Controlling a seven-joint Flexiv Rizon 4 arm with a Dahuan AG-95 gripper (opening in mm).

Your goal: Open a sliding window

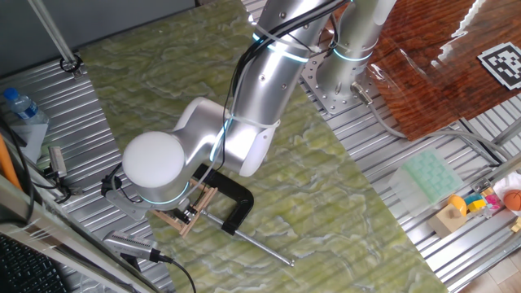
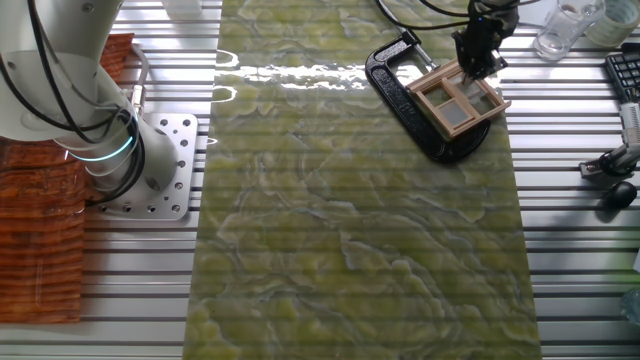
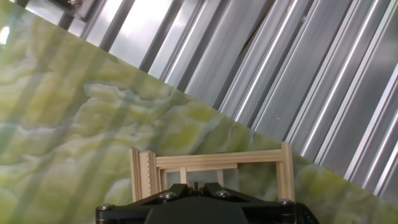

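Note:
The sliding window (image 2: 460, 103) is a small light-wood frame with greyish panes, lying on the green marbled mat (image 2: 350, 220) and held in a black C-clamp (image 2: 400, 85). In one fixed view the arm hides most of the window (image 1: 189, 216). My gripper (image 2: 472, 68) points down onto the window's far edge, fingers together. In the hand view the window frame (image 3: 211, 163) lies just beyond my gripper (image 3: 195, 186), whose black jaws stand nearly touching over the middle bar. I cannot tell whether anything is pinched between them.
The clamp's steel screw rod (image 1: 260, 244) sticks out over the mat. A water bottle (image 1: 20, 104) and cables lie on the ribbed metal table. A green tray (image 1: 427, 175) and toys (image 1: 456, 212) sit at the right. The robot base (image 2: 150, 165) stands beside the mat.

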